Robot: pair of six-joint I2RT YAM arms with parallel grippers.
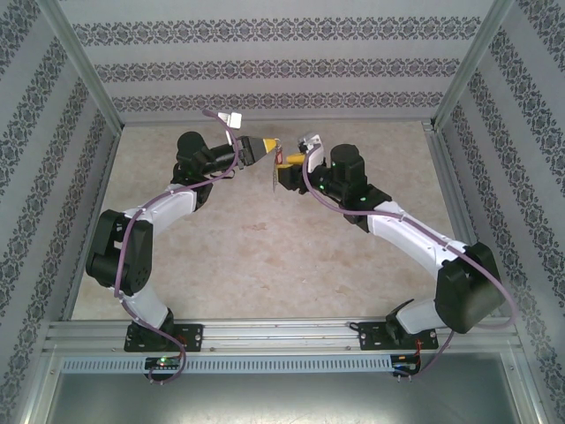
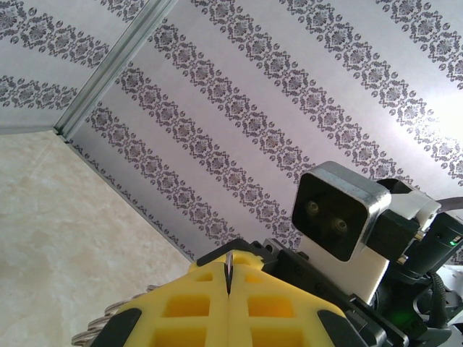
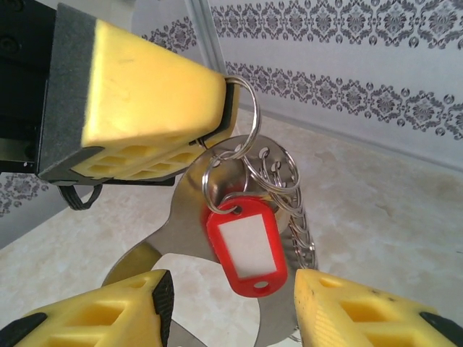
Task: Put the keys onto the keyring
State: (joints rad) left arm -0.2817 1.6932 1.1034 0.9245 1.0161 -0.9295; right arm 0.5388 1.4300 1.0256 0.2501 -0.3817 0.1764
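The left jaws are clamped shut on the top end of the keyring (image 3: pixel 184 217), which hangs with its long axis downward above the worktop (image 1: pixel 265 256). The red key tag (image 3: pixel 248 249) dangles against its face, squarely between the right jaws' parted fingers (image 3: pixel 347 311), which touch nothing. The right arm (image 1: pixel 415 234) looks best placed to close on it.
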